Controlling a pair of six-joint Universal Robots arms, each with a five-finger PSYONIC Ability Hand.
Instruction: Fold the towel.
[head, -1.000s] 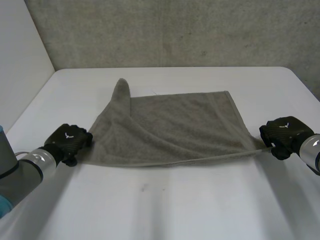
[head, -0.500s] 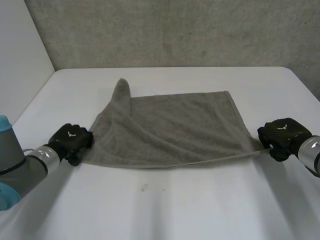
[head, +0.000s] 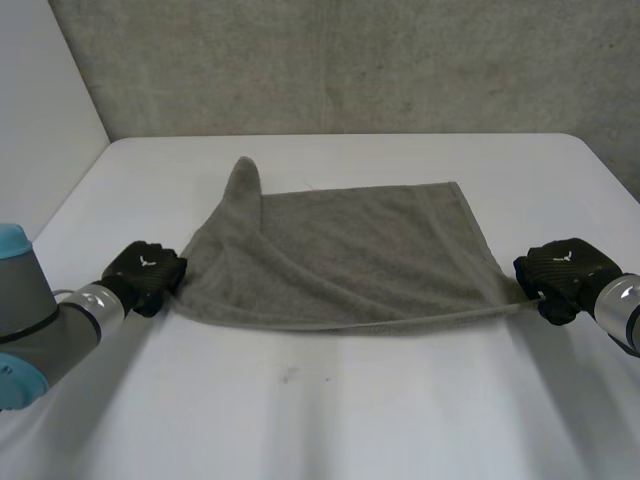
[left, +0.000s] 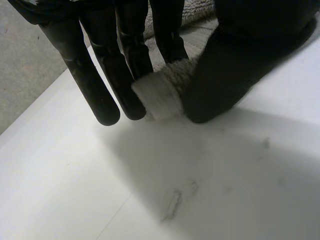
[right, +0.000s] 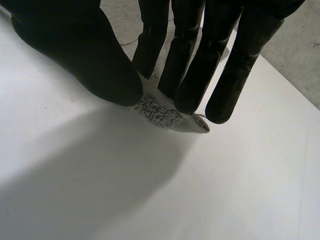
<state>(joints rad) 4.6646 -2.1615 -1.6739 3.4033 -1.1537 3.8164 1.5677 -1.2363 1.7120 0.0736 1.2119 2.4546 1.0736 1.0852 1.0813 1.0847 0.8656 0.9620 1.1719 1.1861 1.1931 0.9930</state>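
Observation:
A grey-brown towel (head: 340, 255) lies spread on the white table (head: 320, 410), its far left corner drawn out into a point. My left hand (head: 146, 271) is at the towel's near left corner (left: 160, 92), which sits pinched between the thumb (left: 225, 80) and the fingers (left: 135, 75). At the near right corner (right: 167, 116) my right hand (head: 558, 270) pinches the cloth between its thumb (right: 90, 65) and straight fingers (right: 195, 75). The near edge runs taut between both hands, slightly off the table.
A grey concrete wall (head: 340, 60) stands behind the table's far edge. A white panel (head: 40, 110) borders the table's left side. Bare tabletop stretches in front of the towel, with a small dark smudge (head: 288, 376) on it.
My left hand has moved a little toward the far side and closed its thumb and fingers on the towel's near left corner. The right hand has barely moved.

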